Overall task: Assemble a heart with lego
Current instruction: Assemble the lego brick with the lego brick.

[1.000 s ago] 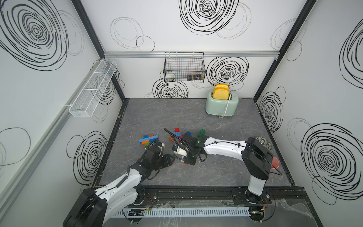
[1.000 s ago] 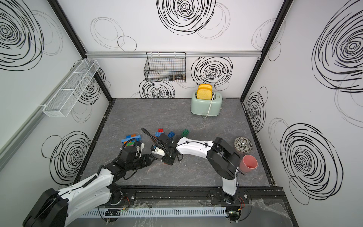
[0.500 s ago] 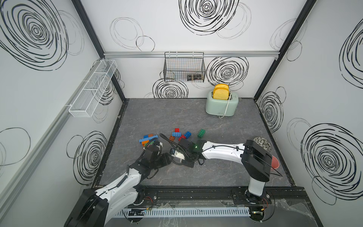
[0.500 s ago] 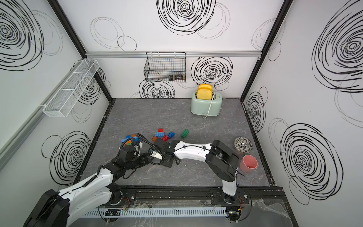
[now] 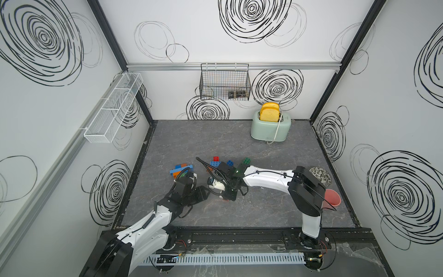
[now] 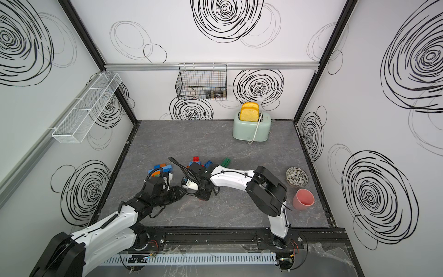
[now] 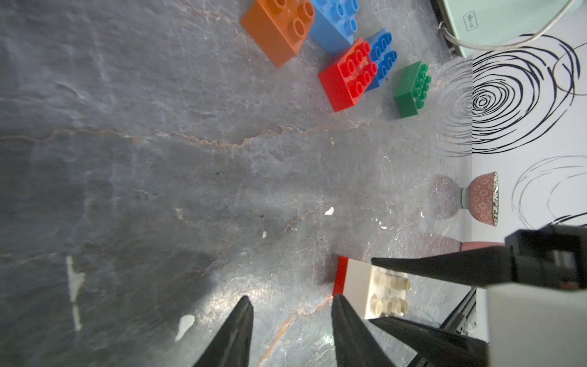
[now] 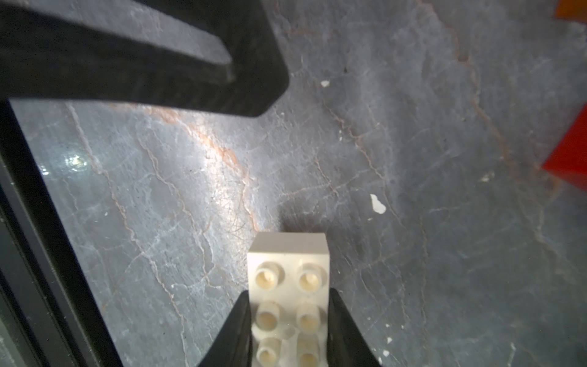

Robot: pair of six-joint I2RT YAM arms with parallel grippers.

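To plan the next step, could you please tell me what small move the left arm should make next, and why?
Probably shift the left end effector sideways toward the white brick, so that its open, empty jaws straddle the brick's free end. The right end effector is shut on that brick and holds it low over the table, and the left one sits right beside it, not yet around it.
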